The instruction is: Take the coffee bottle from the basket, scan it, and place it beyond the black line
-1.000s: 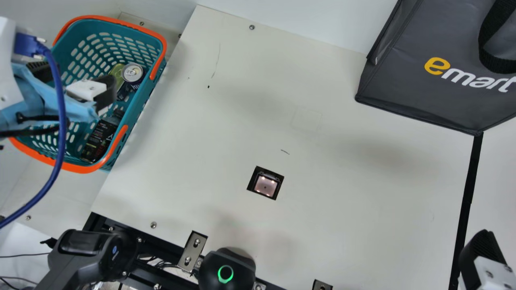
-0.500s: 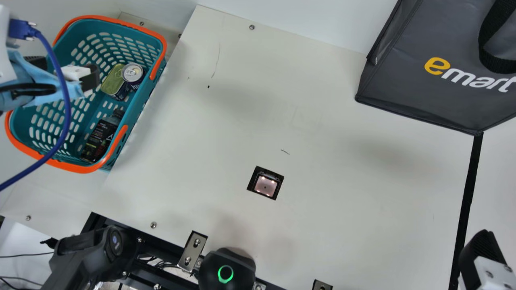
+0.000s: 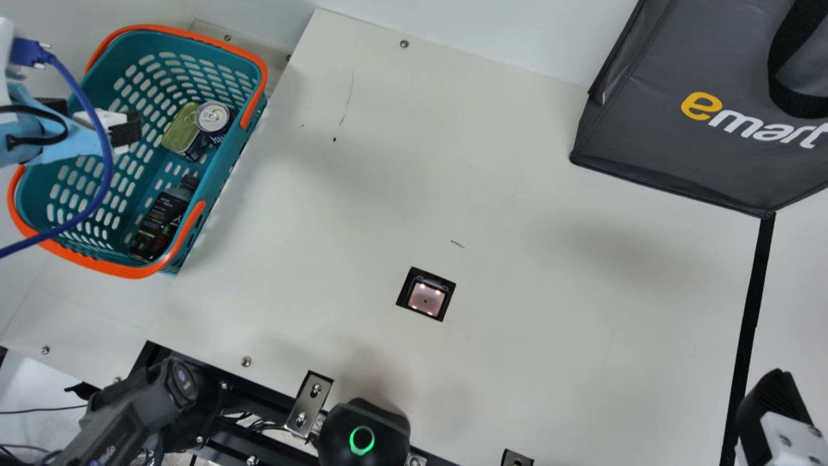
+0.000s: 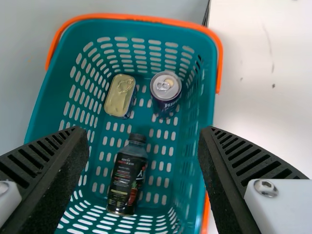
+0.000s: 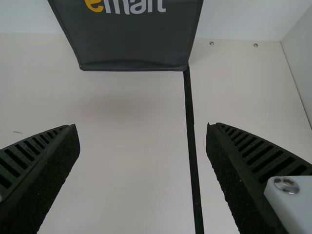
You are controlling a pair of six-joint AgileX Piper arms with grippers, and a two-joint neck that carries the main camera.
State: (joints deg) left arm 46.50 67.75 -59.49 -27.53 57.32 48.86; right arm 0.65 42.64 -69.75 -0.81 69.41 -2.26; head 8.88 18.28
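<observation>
"Left gripper (image 3: 97, 118), one: upper left of the main view, at the basket (image 3: 187, 37); two ribbed fingers spread wide, nothing between them."

"And its pair?"

"Right gripper (image 3: 770, 408), one: lower right corner; wide open, unladen."

"Now the coffee bottle (image 3: 160, 223). Location?"

"Left side of the frame, inside the basket, in its lower right part. Laid on its side, cap (image 4: 137, 137) towards the upper right."

"Appearance?"

"Dark body, short neck, black cap; shoulder greyish and see-through. Label (image 4: 127, 180) black, with small pale lettering, a reddish patch along one side and yellow-green flecks nearer the base."

"Other contents?"

"Tin (image 3: 182, 128), one, green-gold lid with pull ring. Can (image 3: 212, 118), one, silver top, dark blue side. Both lie above the bottle in the frame, apart from it."

"Fixtures?"

"Scanner (image 3: 427, 299), square, lit pinkish, just below centre. Black line (image 3: 755, 291), down the right side, from the grey bag (image 3: 698, 149)."
</observation>
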